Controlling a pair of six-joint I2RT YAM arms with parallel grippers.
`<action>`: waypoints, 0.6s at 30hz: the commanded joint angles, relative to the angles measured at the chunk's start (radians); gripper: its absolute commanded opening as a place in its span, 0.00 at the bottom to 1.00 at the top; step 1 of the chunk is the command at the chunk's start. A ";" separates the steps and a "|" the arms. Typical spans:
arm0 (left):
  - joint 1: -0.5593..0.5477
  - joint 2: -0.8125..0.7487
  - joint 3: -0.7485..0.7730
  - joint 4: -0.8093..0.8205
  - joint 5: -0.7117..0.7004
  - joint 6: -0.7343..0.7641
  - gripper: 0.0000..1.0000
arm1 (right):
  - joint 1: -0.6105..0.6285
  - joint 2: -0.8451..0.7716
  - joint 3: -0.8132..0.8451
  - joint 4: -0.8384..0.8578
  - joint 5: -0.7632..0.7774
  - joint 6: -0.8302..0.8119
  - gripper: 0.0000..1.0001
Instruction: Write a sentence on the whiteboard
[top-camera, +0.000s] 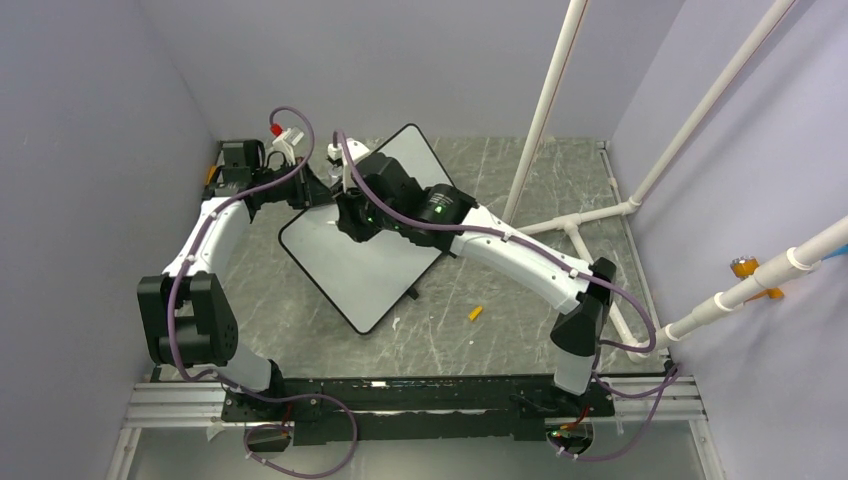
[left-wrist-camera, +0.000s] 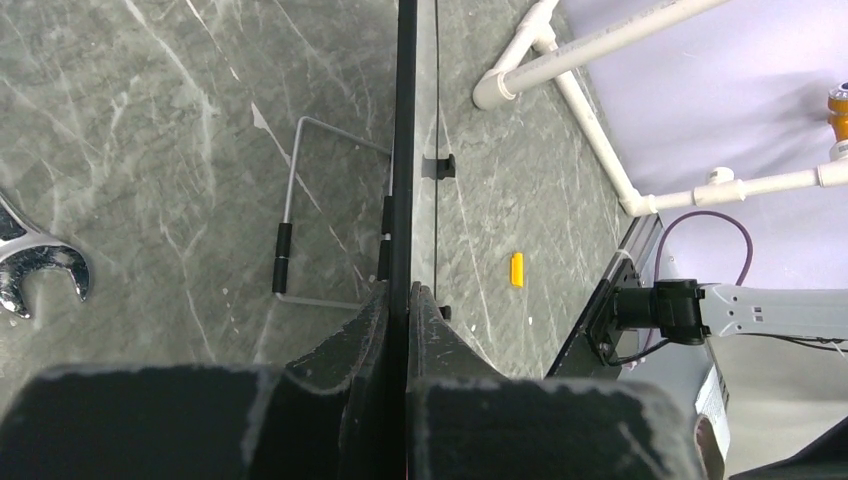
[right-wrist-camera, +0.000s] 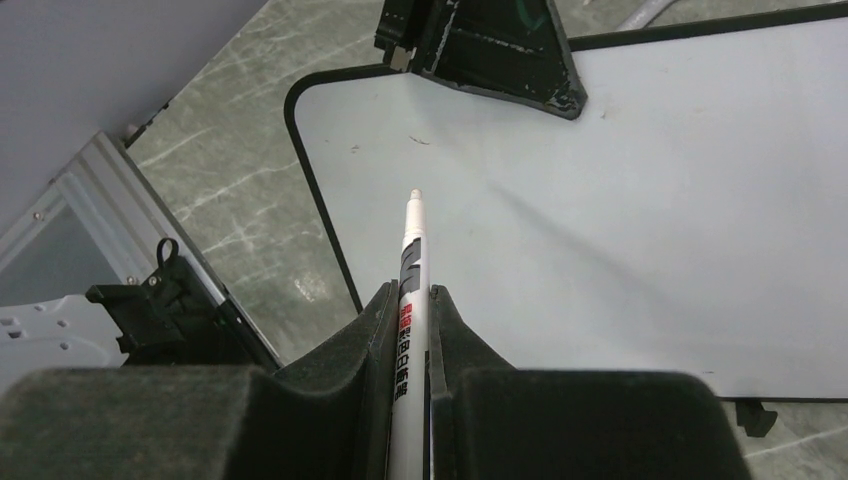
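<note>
Over the whiteboard (right-wrist-camera: 620, 200), right tool (right-wrist-camera: 412, 294) clamped on marker (right-wrist-camera: 412, 250), tip aimed at 9 o'clock across bare surface; left tool (left-wrist-camera: 402, 294) pinches the board's edge.

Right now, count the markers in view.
1: the marker is clamped in the right gripper, tip pointing at the whiteboard. More may be hidden.

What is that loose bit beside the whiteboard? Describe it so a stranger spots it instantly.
Find the whiteboard, the large black-framed white board mid-table. Just past its near right edge, on the grey marbled table, lies a small orange-yellow piece, perhaps a cap. It alone is brightly coloured among grey, black and white.
</note>
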 joint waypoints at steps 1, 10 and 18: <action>-0.020 -0.050 0.073 -0.023 -0.047 0.068 0.00 | 0.014 -0.001 0.060 -0.022 0.009 -0.009 0.00; -0.066 -0.043 0.091 -0.055 -0.111 0.084 0.00 | 0.047 0.039 0.077 -0.033 0.007 0.003 0.00; -0.070 -0.081 0.033 0.014 -0.118 0.062 0.00 | 0.072 0.081 0.097 -0.024 0.066 0.052 0.00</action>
